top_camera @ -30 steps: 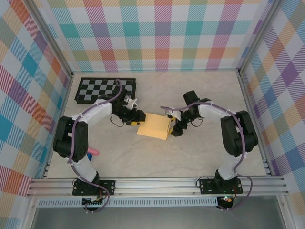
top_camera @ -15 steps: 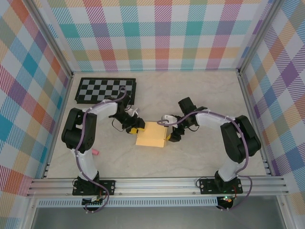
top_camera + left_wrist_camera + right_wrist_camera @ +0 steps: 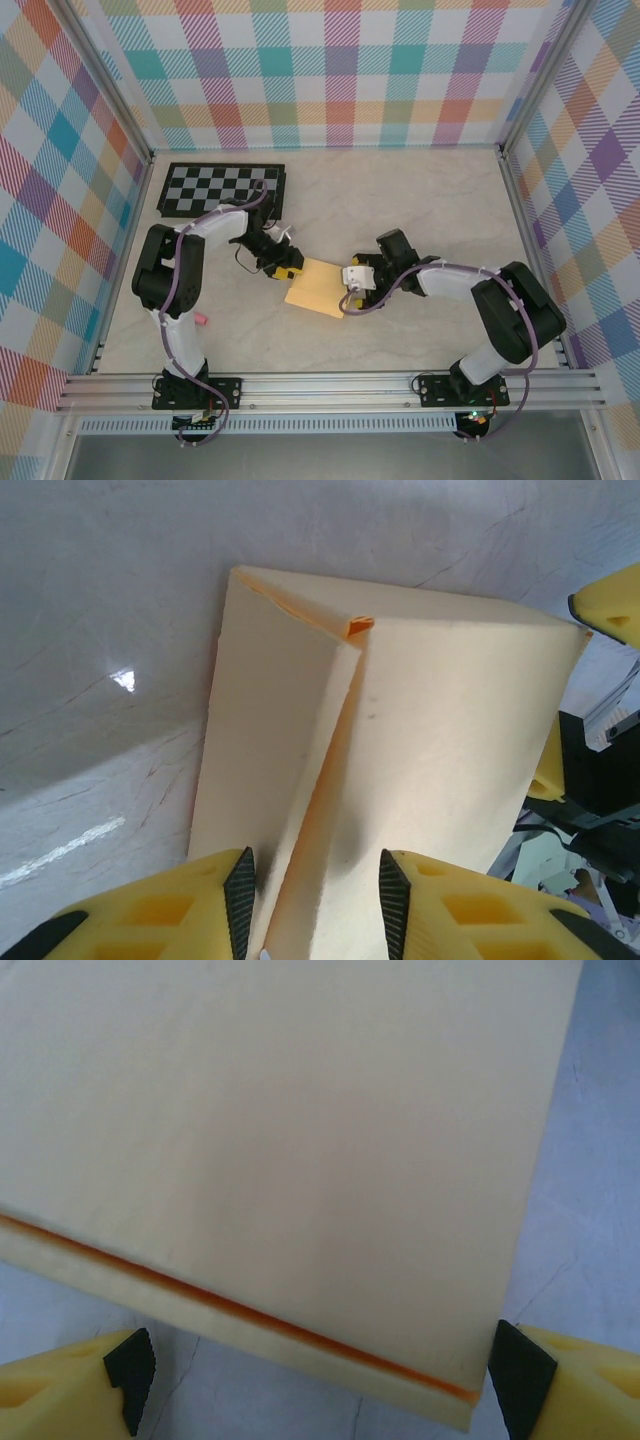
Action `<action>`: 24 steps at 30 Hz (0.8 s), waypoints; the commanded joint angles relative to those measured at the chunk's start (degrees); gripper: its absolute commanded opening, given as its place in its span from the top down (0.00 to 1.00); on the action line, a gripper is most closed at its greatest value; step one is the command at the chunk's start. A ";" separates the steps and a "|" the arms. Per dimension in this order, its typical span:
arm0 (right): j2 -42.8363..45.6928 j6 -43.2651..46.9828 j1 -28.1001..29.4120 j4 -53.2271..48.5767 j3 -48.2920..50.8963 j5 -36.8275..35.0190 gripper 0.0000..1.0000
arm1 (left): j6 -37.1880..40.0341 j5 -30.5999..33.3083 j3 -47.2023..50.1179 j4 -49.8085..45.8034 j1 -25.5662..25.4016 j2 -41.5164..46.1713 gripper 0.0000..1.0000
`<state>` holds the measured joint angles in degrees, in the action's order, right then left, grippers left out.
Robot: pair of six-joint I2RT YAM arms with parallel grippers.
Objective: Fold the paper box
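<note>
Left end effector (image 3: 289, 269) between checkerboard (image 3: 222, 189), box (image 3: 316, 288)

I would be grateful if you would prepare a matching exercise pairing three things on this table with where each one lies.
Things:
1. yellow-orange card paper box
2. black-and-white checkerboard panel
3. small pink piece

Places:
A. far left corner of the table
B. near left, beside the left arm's lower link
C. mid-table, between the left gripper and the right gripper

Pairs: 1-C, 2-A, 3-B.
</note>
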<state>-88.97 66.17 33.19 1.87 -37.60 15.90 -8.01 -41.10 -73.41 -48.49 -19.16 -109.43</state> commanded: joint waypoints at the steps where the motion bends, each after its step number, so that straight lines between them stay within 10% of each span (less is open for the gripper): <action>1: 0.65 4.67 2.28 12.28 3.63 -5.24 0.11 | 1.05 -1.14 -1.07 -3.11 0.85 -0.83 0.60; 16: -2.67 15.90 10.23 30.53 10.46 -13.80 0.11 | 4.17 5.71 2.14 -0.14 0.32 -0.52 0.54; 24: -0.66 14.48 12.02 27.04 10.72 -12.72 0.31 | 4.46 9.00 3.89 1.43 -0.88 -2.46 0.54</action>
<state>-87.92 80.20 44.25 27.33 -27.31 3.55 -4.58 -35.42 -71.16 -47.72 -19.25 -109.69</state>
